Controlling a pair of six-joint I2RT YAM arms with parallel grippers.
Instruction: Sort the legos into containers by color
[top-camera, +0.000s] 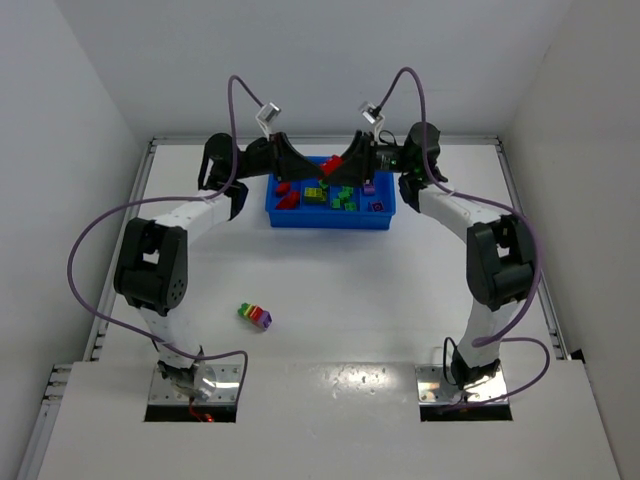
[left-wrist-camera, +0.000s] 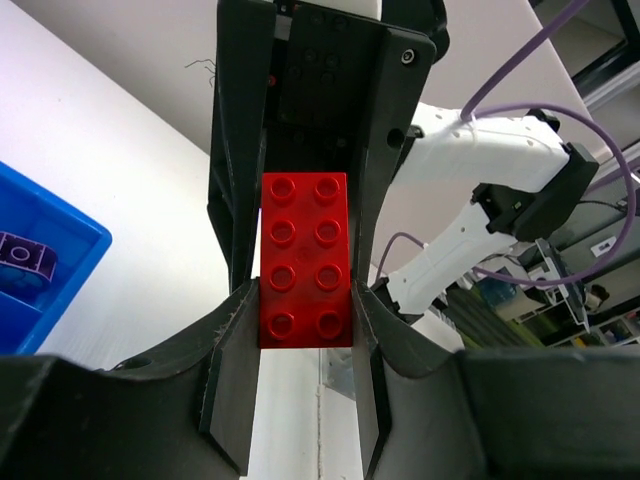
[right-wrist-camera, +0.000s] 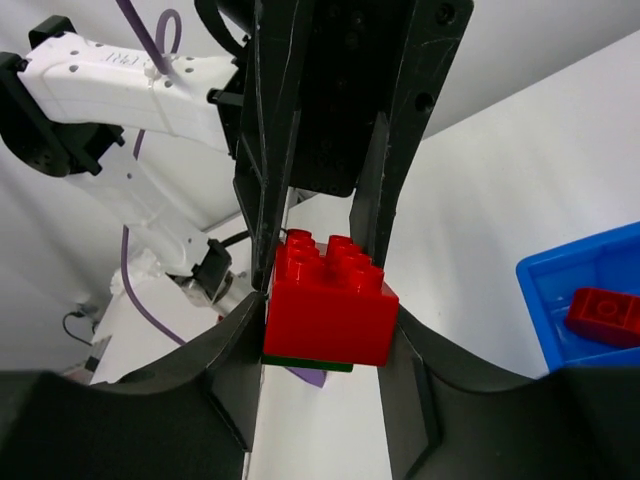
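Slippage is the main hazard. The left gripper (left-wrist-camera: 305, 305) pinches the red brick (left-wrist-camera: 305, 250) between its fingers, and the right gripper (right-wrist-camera: 325, 335) is closing on the same piece (right-wrist-camera: 335, 300). A jerk could drop it into the wrong compartment of the tray (right-wrist-camera: 545, 300) beside the fingers.

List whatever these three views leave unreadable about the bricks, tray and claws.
1. Top external: the left claw and right claw cover the tray's far side; what they hold is mostly hidden.
2. Top external: the loose stack is too small to count bricks.
3. Right wrist: the red brick hides all but slivers of green and purple underneath.
4. Left wrist: the frame edge cuts off the tray.
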